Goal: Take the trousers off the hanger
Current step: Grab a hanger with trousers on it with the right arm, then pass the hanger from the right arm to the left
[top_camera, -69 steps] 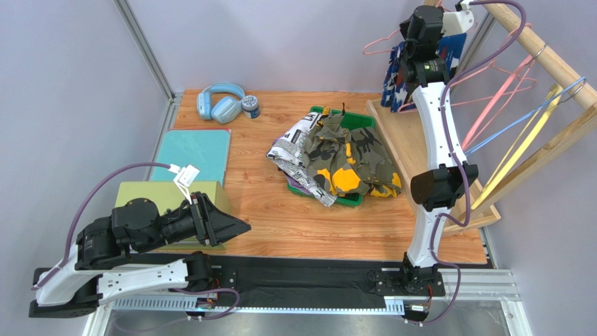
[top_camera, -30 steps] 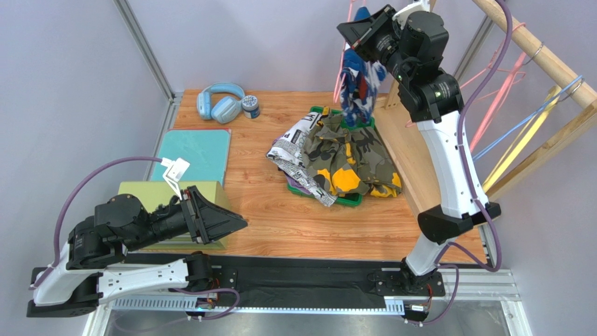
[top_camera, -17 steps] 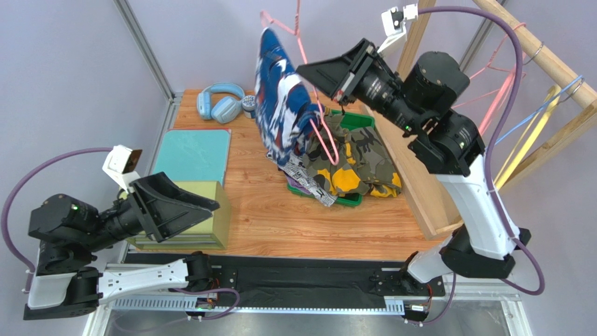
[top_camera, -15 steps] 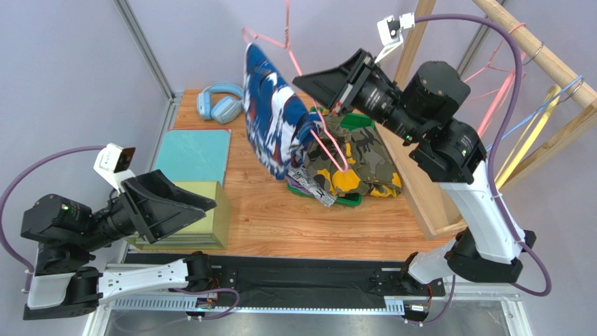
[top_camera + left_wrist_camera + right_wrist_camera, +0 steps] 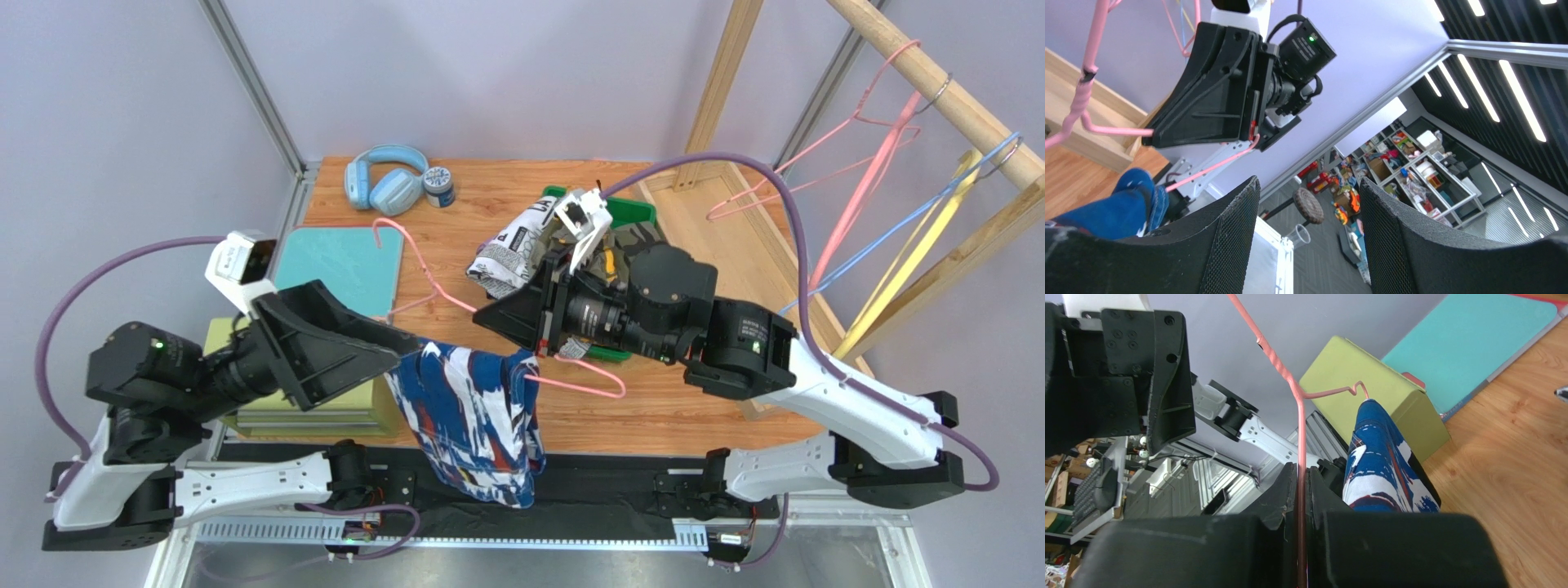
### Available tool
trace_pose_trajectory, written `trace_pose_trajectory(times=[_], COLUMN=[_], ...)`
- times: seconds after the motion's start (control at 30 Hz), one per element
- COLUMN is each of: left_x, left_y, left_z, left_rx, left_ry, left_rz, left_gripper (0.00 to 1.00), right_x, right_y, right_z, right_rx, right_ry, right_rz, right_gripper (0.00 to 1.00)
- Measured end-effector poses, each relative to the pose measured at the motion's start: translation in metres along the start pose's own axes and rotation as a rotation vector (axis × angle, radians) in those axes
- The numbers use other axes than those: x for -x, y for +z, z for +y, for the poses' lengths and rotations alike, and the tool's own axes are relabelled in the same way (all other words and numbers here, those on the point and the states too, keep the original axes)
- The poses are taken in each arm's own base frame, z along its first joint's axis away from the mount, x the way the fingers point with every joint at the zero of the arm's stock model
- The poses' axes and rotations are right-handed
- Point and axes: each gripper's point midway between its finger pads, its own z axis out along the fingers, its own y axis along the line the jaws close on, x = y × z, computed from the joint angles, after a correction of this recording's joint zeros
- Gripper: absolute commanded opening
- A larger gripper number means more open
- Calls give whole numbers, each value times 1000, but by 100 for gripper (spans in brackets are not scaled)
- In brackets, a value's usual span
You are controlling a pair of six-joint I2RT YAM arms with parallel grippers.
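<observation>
Right hand point(image 5: 1303, 478) is pinched tight on the pink wire hanger point(image 5: 1299, 429)! Blue-white-red print fabric trousers point(image 5: 472, 423) drape from it, just beside the yellow-green box point(image 5: 1364, 386). Left hand point(image 5: 1309, 196) gapes wide with nothing between its fingers, and its own wrist view shows that.

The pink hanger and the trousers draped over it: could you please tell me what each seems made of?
The pink hanger looks like thin wire, probably metal under a matte pink coating: slender, sharply bent, twisted at the neck. The trousers look like soft matte fabric printed blue, white and red: they hang limp and fold over the bar.
</observation>
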Motion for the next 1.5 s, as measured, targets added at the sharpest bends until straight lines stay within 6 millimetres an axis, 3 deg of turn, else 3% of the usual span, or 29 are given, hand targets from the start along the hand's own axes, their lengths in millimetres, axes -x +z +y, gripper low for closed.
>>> trace_pose_trajectory(times=[0.1,0.2,0.37,0.57,0.77,1.0,1.13,1.17,1.33,1.43,1.5], left_x=[-10,-19,-27,-34,-20,-4,-6,-7,-11,-12,-13], left_y=[13,24,35,38,37,49,55,56,58,55,51], left_z=[15,26,39,70,97,101,108,109,105,100,99], left_rx=[39,72,104,203,312,361,385,388,367,351,347], left_ry=[-13,-26,-69,-148,-162,-126,-117,-116,-119,-112,-119], left_rz=[24,47,59,18,-102,-164,-159,-156,-133,-121,-113], left_gripper=[67,67,65,65,66,67,54,45,20,0,0], right_x=[-19,-26,-19,-1,-2,-15,-13,-13,-16,-21,-24], right_y=[-5,-11,-18,-25,-30,-32,-33,-33,-28,-23,-20], right_z=[-11,-14,-9,-6,2,18,21,23,21,20,20], right_rx=[-20,-21,1,13,30,64,66,70,55,48,49], right_ry=[2,8,21,39,36,11,7,7,0,-6,-10], right_rz=[5,-14,-79,-187,-203,-189,-208,-212,-209,-195,-186], right_gripper=[0,0,0,0,0,0,0,0,0,0,0])
